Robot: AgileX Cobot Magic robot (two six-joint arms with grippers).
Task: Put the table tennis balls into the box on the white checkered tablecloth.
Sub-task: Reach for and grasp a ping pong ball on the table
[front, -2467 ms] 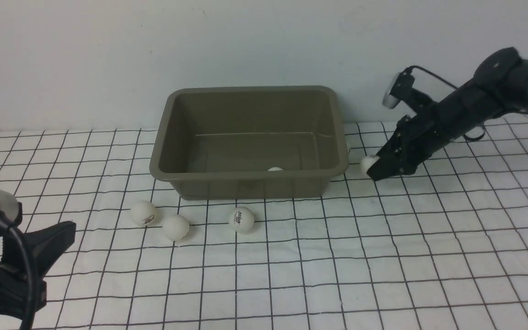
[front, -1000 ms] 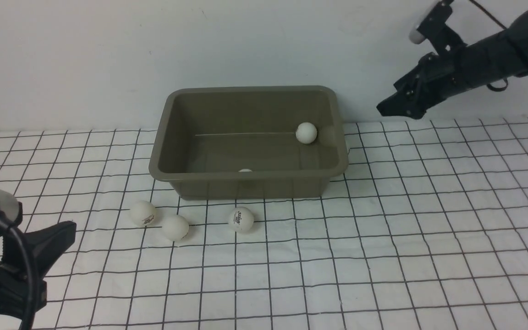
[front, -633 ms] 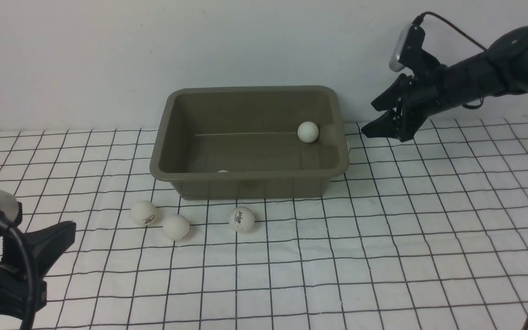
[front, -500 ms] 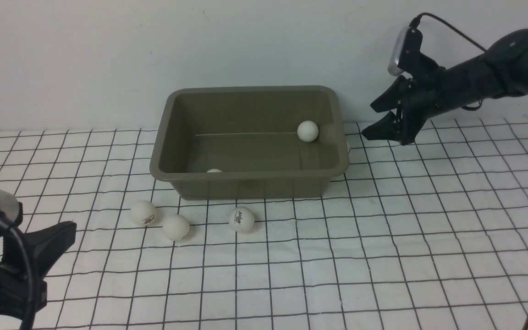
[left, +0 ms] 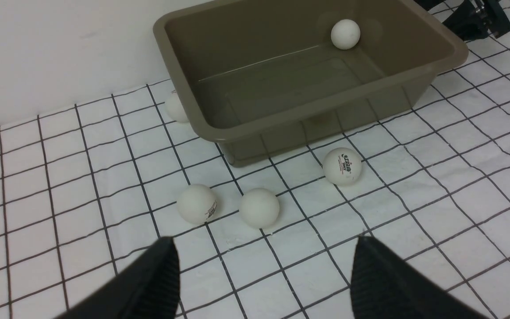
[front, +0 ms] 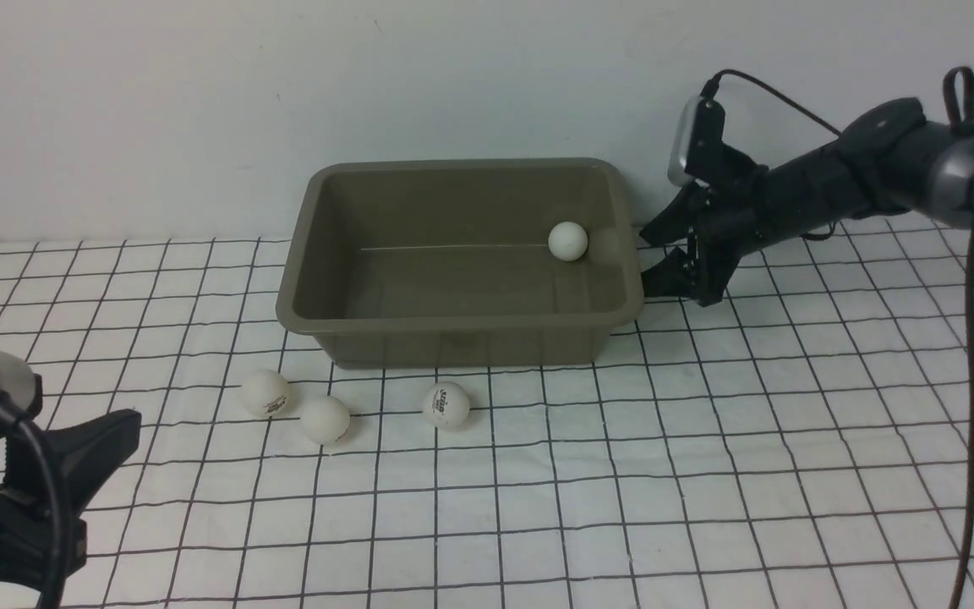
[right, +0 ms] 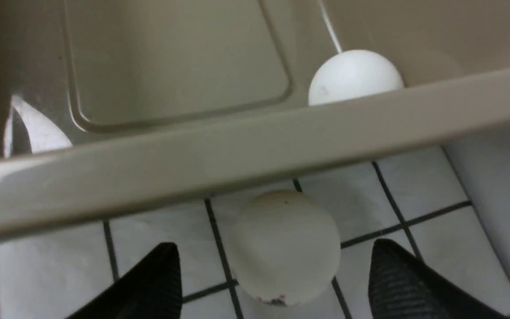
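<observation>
The right jaws stand wide and empty. A ball [right: 286, 248] lies on the cloth [right: 419, 186] dead ahead between their tips, seemingly tucked under the box [right: 255, 146] rim. The left jaws, also wide, are far off.

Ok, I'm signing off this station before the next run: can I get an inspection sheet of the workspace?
Surface: white checkered tablecloth, slightly wrinkled.
Job's things: box upright; ball inside; three balls in front; ball against its left wall; ball by its right wall.
Clutter: nothing seen.
End effectors: left end effector open, empty; right end effector open, straddling the right-wall ball without touching.
Cables: cable looping over right arm; cable hanging at right edge; cable on left arm.
Surroundings: plain wall behind.
</observation>
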